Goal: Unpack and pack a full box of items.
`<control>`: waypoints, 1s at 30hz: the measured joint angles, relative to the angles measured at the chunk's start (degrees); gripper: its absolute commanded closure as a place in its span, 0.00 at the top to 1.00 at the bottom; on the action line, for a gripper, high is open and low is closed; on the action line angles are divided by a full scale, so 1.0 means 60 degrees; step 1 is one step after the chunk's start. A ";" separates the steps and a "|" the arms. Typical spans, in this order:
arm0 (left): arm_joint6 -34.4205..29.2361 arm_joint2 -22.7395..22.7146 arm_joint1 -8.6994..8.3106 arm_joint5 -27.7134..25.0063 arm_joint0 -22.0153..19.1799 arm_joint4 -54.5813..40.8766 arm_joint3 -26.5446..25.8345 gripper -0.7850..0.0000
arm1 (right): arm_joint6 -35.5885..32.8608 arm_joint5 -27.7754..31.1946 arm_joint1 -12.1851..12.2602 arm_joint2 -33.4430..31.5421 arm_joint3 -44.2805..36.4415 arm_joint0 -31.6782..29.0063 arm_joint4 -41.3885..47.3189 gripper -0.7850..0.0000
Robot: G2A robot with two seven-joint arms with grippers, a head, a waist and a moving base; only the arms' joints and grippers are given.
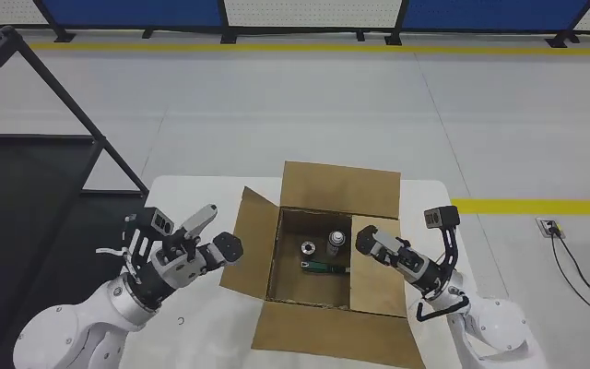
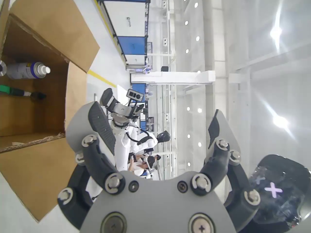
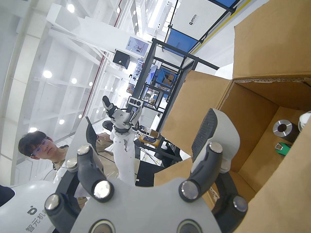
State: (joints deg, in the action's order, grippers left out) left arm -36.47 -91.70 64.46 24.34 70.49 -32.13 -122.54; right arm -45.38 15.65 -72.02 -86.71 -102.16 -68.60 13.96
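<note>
Fingers [image 2: 100, 124] spread: left gripper [image 2: 158, 112], right gripper [image 3: 149, 117]; left wrist shows can [image 2: 24, 70] label, possibly blue.

industrial hall | blue partition panels [image 1: 129, 11] | yellow floor line [image 1: 277, 46] | ceiling lights [image 3: 71, 7]

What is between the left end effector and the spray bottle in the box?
An open cardboard flap of the box stands between them, in the top view.

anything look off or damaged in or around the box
Nothing spilled or broken. The cardboard box stands open, its flap creases a little ragged. Inside, the green item lies flat beside an upright spray can and a metal-topped cylinder.
</note>
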 measured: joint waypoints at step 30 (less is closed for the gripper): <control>0.1161 0.2511 -0.0008 0.1615 -0.1083 0.2339 0.0715 1.00 | -0.0051 0.0861 0.0175 -0.0575 0.0246 -0.0637 0.1009 1.00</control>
State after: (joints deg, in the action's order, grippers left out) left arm -29.50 -76.63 64.41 34.03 64.00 -18.10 -118.25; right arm -45.69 20.82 -70.97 -90.16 -100.68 -72.42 20.01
